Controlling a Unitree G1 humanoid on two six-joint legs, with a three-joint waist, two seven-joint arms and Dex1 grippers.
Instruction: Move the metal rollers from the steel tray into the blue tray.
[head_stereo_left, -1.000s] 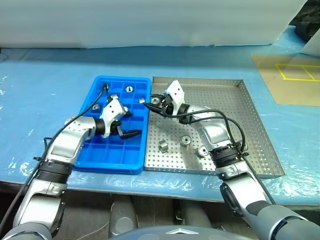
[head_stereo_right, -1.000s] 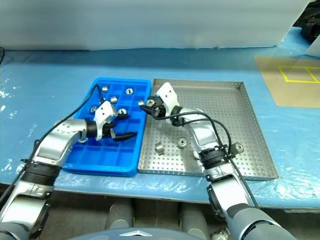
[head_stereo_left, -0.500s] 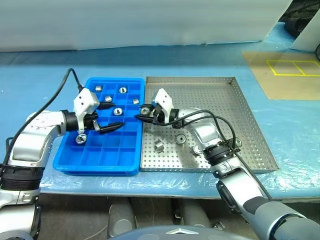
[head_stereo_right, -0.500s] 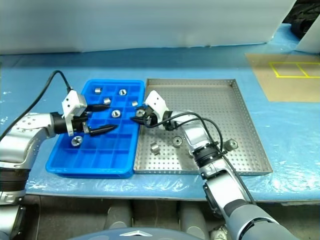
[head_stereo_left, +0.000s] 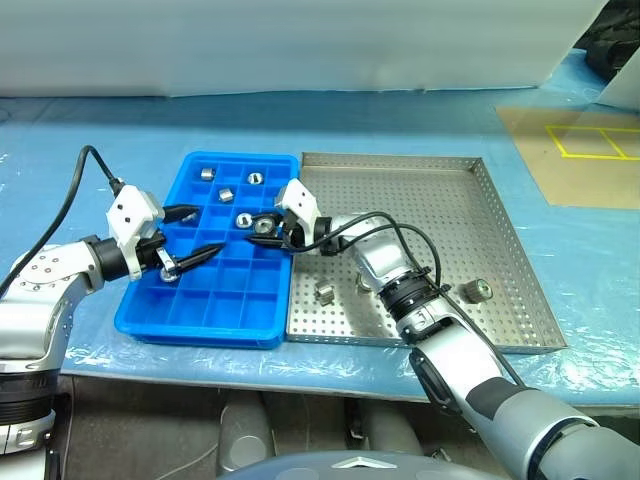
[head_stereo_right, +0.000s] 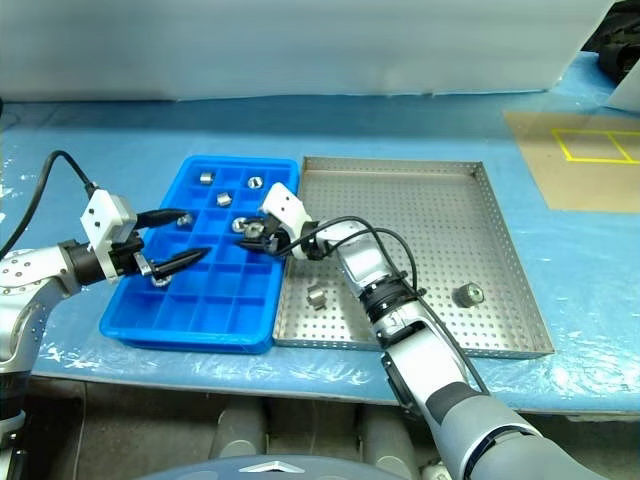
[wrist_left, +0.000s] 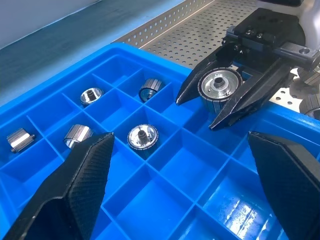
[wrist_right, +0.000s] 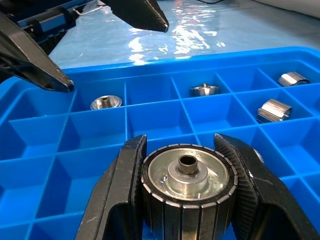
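Fingers of the right gripper (wrist_right: 186, 200) are pinched on a metal roller (wrist_right: 187, 179) held over the blue tray (head_stereo_left: 230, 318), where it should be lowered into an empty compartment before release, while the left gripper (head_stereo_left: 183, 237) is held spread nearby.

blue tray (head_stereo_left: 200, 310): bright blue; steel tray (head_stereo_left: 450, 200): silver-grey, hole-dotted; rollers (head_stereo_left: 325, 292): shiny silver

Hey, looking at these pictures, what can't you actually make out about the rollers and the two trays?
- Which cell of the blue tray lies under the roller held by the right gripper: the roller and fingers hide it in the right wrist view.
- One loose roller in the steel tray, in the left eye view: the right arm partly covers it.
- Roller shapes in the far cells, head views: too small.
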